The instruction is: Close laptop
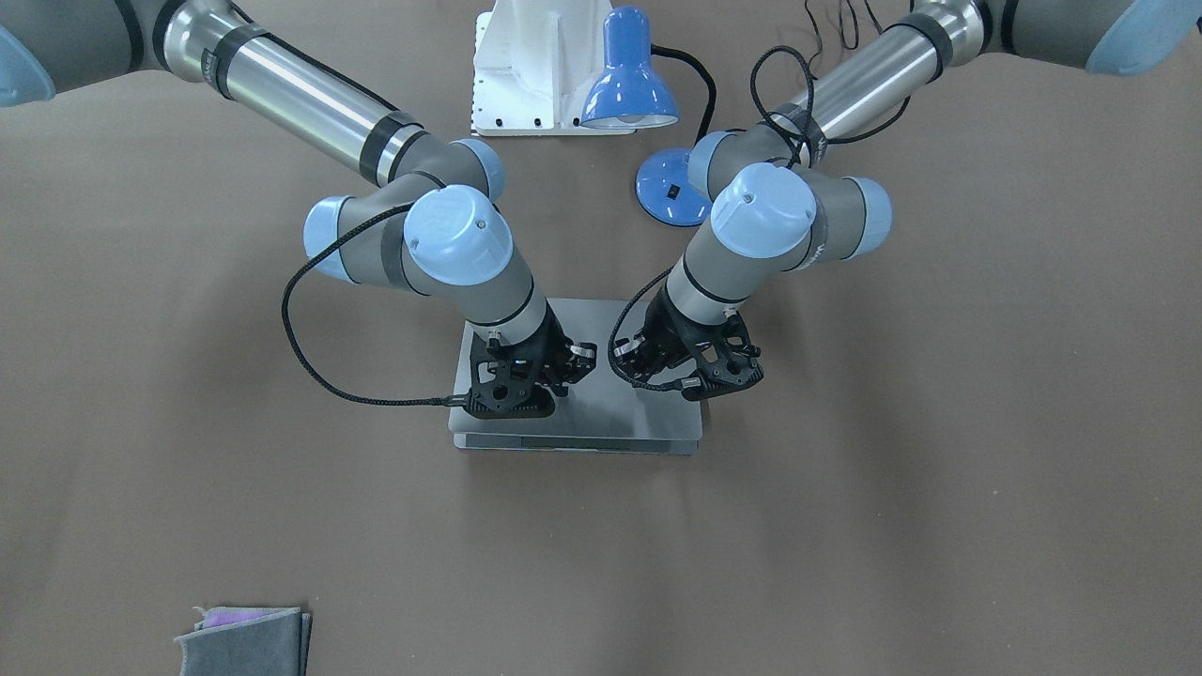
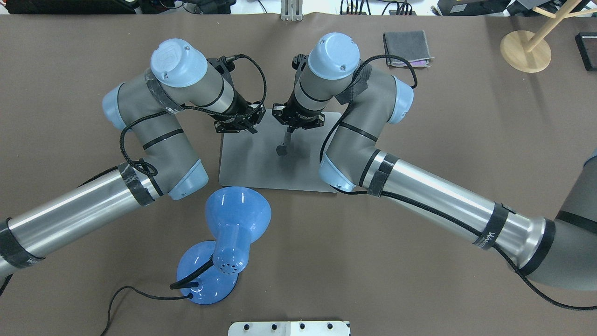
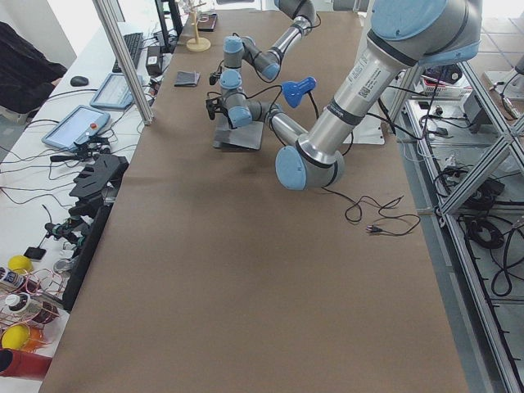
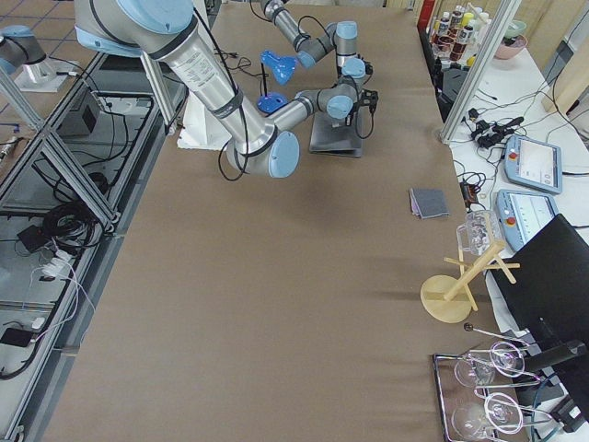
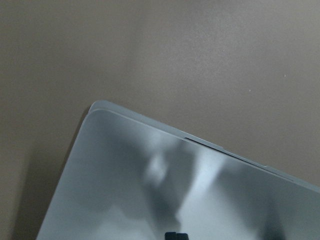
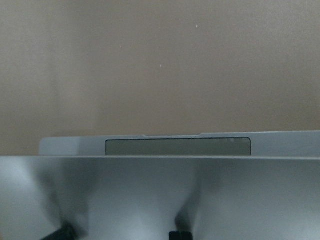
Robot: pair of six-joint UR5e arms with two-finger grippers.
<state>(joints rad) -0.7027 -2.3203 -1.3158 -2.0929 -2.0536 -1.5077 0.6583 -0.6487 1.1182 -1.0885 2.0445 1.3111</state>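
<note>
The grey laptop (image 1: 601, 413) lies mid-table with its lid lowered almost flat; it also shows from overhead (image 2: 261, 163), with a dark logo on the lid. In the right wrist view a thin strip of the base (image 6: 175, 146) shows beyond the lid's edge. My right gripper (image 1: 515, 402) hovers over the lid near its front edge; its tips (image 6: 179, 235) look shut. My left gripper (image 1: 700, 385) is over the lid's other front corner, with its tips (image 5: 176, 236) together above the lid (image 5: 125, 190).
A blue desk lamp (image 2: 238, 219) stands just behind the laptop on the robot's side, its cord trailing away. A white mount (image 1: 535, 66) sits at the robot's base. A folded grey cloth (image 2: 406, 44) and a wooden stand (image 2: 525, 50) lie at the far edge.
</note>
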